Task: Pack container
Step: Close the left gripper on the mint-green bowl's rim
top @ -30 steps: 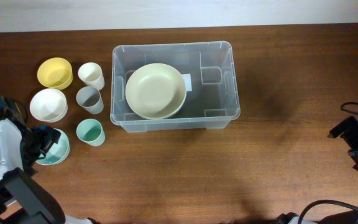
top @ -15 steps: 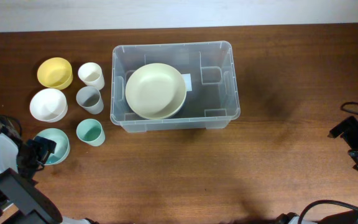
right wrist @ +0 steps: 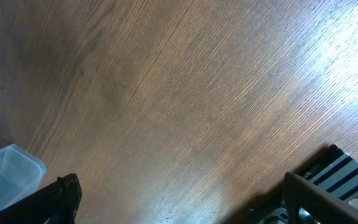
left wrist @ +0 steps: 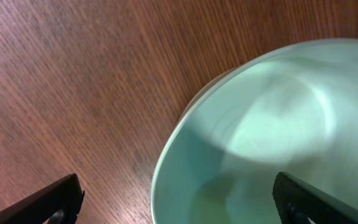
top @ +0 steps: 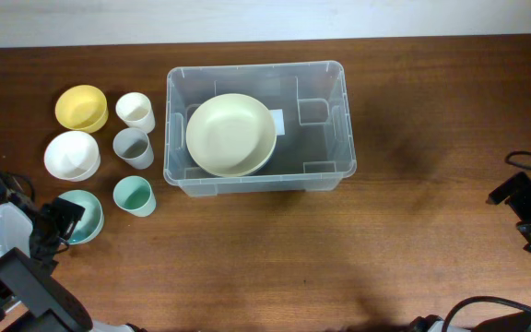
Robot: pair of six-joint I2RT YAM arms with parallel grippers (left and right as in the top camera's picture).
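The container point(top: 349, 120), a clear rectangular bin, stands at the table's middle back. A pale yellow-green bowl point(top: 230, 135) lies inside it on the left. My left gripper point(top: 57, 225) is at the front left, at the near-left rim of a mint bowl point(top: 83, 215). In the left wrist view its open fingers point(left wrist: 179, 202) straddle the mint bowl's rim point(left wrist: 260, 137) without closing on it. My right gripper point(top: 529, 219) is at the far right edge. It is open point(right wrist: 179, 199) and empty over bare wood, and a corner of the container point(right wrist: 5, 169) shows at that view's lower left.
Left of the container stand a yellow bowl point(top: 81, 107), a white bowl point(top: 72, 155), a white cup point(top: 135, 112), a grey cup point(top: 133, 147) and a teal cup point(top: 134, 195). A black cable point(top: 528, 161) loops by the right arm.
My left gripper has drawn back toward the front left, uncovering most of the mint bowl, then edged slightly back toward it. The right arm has not moved.
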